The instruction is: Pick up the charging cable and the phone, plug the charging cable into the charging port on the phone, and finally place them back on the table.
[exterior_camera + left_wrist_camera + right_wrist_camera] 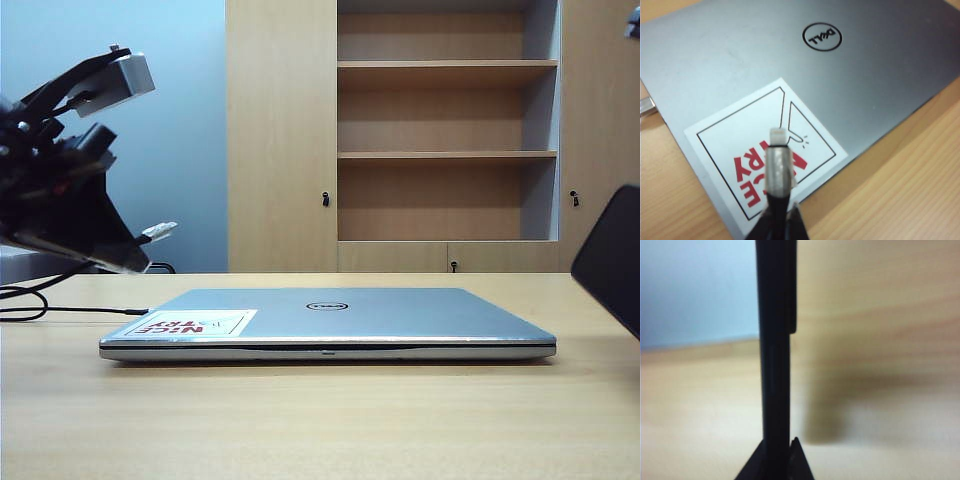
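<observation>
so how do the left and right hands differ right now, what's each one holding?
The left hand is shut on the charging cable, silver plug tip sticking out over the laptop; the right hand is shut on the phone, gripped edge-on. In the exterior view the left hand shows at the left, while only the phone shows at the right edge. Both are raised off the table.

phone: cut off at exterior view's right edge | right gripper holding it: out of frame
</observation>
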Tool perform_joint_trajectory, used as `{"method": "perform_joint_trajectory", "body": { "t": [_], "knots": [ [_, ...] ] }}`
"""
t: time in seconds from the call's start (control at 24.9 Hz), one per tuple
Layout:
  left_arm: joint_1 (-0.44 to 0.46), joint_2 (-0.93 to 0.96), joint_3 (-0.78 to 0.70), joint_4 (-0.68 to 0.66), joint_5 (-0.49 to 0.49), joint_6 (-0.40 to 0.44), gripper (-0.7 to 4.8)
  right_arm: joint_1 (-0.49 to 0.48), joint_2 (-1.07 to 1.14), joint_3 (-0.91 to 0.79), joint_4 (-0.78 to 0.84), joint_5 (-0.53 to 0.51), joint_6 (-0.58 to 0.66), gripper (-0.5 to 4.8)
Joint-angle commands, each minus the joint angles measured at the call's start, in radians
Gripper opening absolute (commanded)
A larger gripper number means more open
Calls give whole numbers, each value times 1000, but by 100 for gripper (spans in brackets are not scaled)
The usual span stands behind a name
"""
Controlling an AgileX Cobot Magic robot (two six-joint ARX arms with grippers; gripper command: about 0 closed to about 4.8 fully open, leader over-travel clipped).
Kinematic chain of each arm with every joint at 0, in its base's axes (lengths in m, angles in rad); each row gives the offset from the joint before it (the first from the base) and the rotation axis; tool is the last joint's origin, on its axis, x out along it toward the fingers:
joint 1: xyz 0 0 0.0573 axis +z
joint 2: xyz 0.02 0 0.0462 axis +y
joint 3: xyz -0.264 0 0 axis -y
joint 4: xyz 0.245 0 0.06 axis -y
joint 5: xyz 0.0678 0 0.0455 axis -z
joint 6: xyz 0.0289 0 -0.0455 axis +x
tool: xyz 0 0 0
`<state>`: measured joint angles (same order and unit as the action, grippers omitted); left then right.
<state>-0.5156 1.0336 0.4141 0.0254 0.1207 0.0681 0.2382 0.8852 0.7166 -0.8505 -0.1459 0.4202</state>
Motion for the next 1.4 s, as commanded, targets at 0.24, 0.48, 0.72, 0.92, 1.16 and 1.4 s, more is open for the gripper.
{"method": "perform_joint_trajectory", "body": {
  "t": [0.24,0.48,0.72,0.92,1.16,1.4],
  "knots": [
    [0,-1,-11,8,3,10,-7,191,38,11,-64,131,-5,-4],
    [0,-1,-11,10,3,10,-7,226,158,11,-129,147,-5,-4],
    [0,-1,-11,11,3,10,-6,226,195,11,-137,143,-5,10],
    [0,-1,-11,16,3,10,-7,226,195,11,-134,143,-5,115],
    [0,-1,-10,17,3,10,-7,226,195,11,-107,143,-5,118],
    [0,-1,-10,16,3,6,-7,226,237,11,-25,86,-5,117]
  ]
}}
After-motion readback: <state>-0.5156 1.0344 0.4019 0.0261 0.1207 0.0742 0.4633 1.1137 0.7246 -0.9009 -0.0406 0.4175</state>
